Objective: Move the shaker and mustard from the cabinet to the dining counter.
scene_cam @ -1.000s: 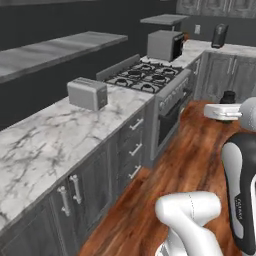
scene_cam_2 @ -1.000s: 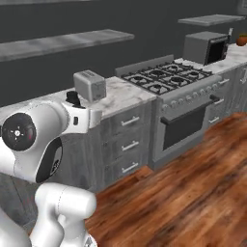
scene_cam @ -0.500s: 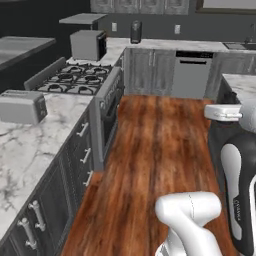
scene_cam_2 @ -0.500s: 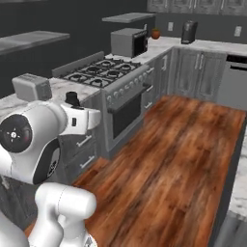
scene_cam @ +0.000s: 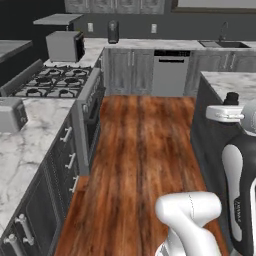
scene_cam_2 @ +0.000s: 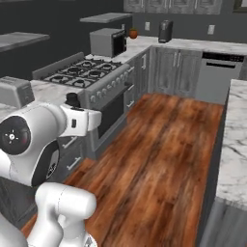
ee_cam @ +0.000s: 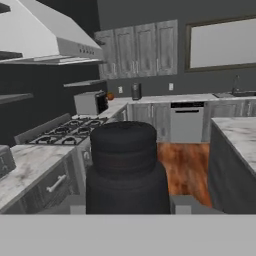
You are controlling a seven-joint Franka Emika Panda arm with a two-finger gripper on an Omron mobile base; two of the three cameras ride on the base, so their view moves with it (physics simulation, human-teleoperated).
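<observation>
The shaker (ee_cam: 125, 167) sat right in front of the hand camera, a black tapered body with a narrower cap, flanked at its base by the two fingers (ee_cam: 182, 204); the gripper (ee_cam: 125, 205) looked closed on it, though the contact itself was hidden behind the shaker's bulk. In the left base view the shaker's cap (scene_cam: 231, 97) poked up just above the white hand, and in the right base view it showed the same way (scene_cam_2: 72, 99). The hand was held high over the wooden floor (scene_cam: 140, 150), between the stove (scene_cam: 50, 80) on one side and the dining counter (scene_cam: 227, 82) on the other. So the first half seemed well under way: the shaker was out of the cabinet and in carriage, not yet set down; the counter's marble edge (scene_cam_2: 239, 130) lay near but not under the hand. The mustard was left to fetch afterwards, as I judged it.
</observation>
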